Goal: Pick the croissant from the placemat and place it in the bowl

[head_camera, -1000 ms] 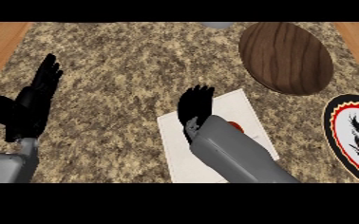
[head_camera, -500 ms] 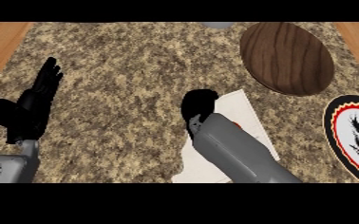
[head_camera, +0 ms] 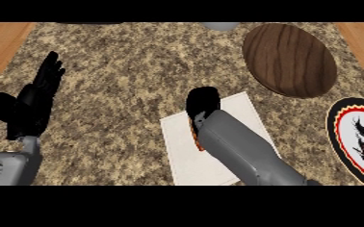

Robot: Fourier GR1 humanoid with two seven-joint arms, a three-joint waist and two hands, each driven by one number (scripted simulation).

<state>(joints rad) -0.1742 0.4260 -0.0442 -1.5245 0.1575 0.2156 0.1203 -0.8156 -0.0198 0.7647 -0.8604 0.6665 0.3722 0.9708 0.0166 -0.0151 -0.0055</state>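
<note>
While the right forearm lies across the white placemat, the right hand sits at the mat's far edge with its fingers bent downward; whether they grip anything cannot be told. Only an orange-brown sliver of the croissant shows, on the placemat just left of the right wrist, mostly hidden beneath it. The dark wooden bowl stands beyond and right of the placemat, apart from it, on the speckled stone counter. A plate with a black, red and yellow rim lies right of the placemat at the view's edge. Well left of the placemat, the left hand rests open, fingers up.
</note>
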